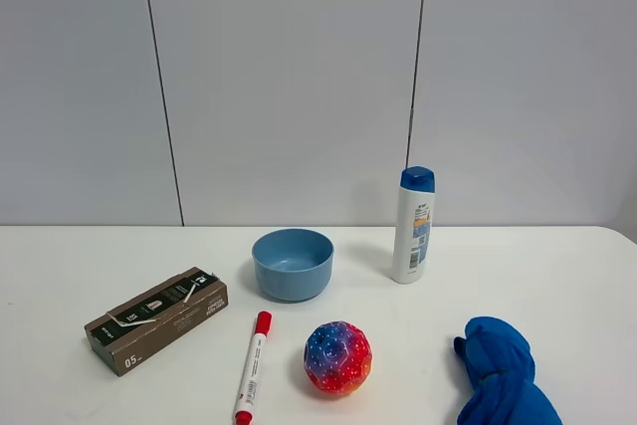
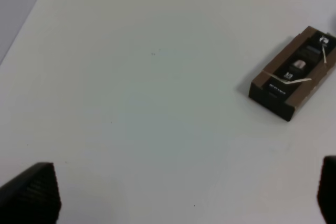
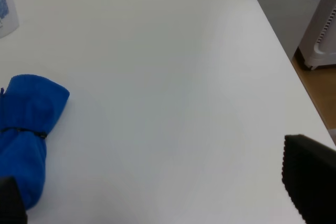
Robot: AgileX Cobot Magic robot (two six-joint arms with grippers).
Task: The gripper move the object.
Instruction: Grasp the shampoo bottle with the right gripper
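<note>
The white shampoo bottle [image 1: 413, 228] with a dark blue cap stands upright at the back of the white table, right of the light blue bowl [image 1: 292, 264]. A corner of the bottle shows in the right wrist view [image 3: 6, 9]. No arm or gripper shows in the exterior high view. My left gripper [image 2: 178, 198] is open and empty above bare table, with only its black fingertips [image 2: 31, 195] in view. My right gripper [image 3: 157, 192] is open and empty, its fingertips [image 3: 310, 177] near the table's right edge, far from the bottle.
A brown and black box [image 1: 156, 318] lies at the left and shows in the left wrist view [image 2: 294, 72]. A red-capped marker [image 1: 253, 366] and a multicoloured ball [image 1: 337, 357] lie in front. A blue cloth [image 1: 503, 373] lies at the front right and shows in the right wrist view [image 3: 29, 129].
</note>
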